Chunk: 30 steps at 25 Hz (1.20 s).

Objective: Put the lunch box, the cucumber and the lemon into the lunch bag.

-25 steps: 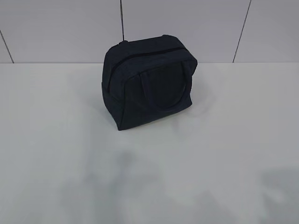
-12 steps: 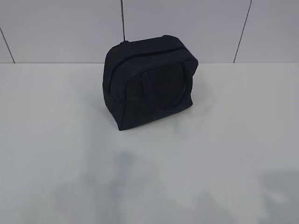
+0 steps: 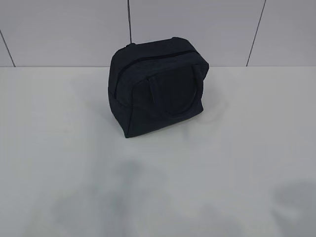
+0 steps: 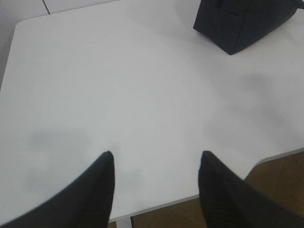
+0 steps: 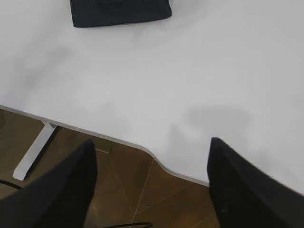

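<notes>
The dark navy lunch bag (image 3: 158, 89) stands upright at the back middle of the white table (image 3: 222, 163), its handles folded against its side. A zipper line runs along its top and no opening shows. A corner of the lunch bag (image 4: 242, 23) shows at the top right of the left wrist view. The lunch bag's base (image 5: 118, 12) shows at the top of the right wrist view. The lunch box, the cucumber and the lemon are out of view. My left gripper (image 4: 156, 154) and my right gripper (image 5: 151, 141) both hang open and empty over the table's near edge, far from the bag.
A grey tiled wall (image 3: 197, 29) rises right behind the bag. The table's near edge (image 5: 156, 164) curves inward, with brown floor below it. A white table leg (image 5: 33, 152) shows under the edge. Neither arm appears in the exterior view.
The bag stands where it was. Only the faint shadows on the near part of the table have shifted a little.
</notes>
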Each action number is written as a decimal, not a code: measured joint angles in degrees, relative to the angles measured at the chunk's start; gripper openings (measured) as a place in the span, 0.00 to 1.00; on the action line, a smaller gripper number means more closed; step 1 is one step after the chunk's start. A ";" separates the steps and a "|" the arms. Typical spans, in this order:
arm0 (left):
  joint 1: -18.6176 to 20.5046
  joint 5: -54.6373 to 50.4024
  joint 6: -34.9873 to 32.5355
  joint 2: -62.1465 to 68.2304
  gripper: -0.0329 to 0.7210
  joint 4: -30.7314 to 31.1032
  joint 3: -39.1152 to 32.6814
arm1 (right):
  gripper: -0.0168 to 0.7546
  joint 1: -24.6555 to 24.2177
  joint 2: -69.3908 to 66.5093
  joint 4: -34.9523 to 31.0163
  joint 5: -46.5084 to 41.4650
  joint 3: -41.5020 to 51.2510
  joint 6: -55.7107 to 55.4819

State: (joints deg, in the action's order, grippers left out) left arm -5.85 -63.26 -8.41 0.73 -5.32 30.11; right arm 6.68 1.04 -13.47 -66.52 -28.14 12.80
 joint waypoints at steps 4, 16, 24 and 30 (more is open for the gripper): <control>0.00 0.00 0.00 0.00 0.58 0.00 0.00 | 0.72 0.00 0.00 0.00 0.00 0.00 0.00; 0.64 0.00 0.00 0.00 0.54 0.00 0.00 | 0.72 -1.38 0.00 0.00 0.00 0.00 0.00; 0.64 0.00 0.00 0.00 0.47 0.00 0.00 | 0.72 -1.48 0.00 0.00 0.00 0.00 0.00; 0.64 0.00 0.00 0.00 0.41 0.00 0.00 | 0.72 -1.48 0.00 0.00 0.00 0.00 0.00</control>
State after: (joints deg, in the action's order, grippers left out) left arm -5.21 -63.26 -8.41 0.73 -5.32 30.11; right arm 5.20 1.04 -13.47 -66.52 -28.14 12.80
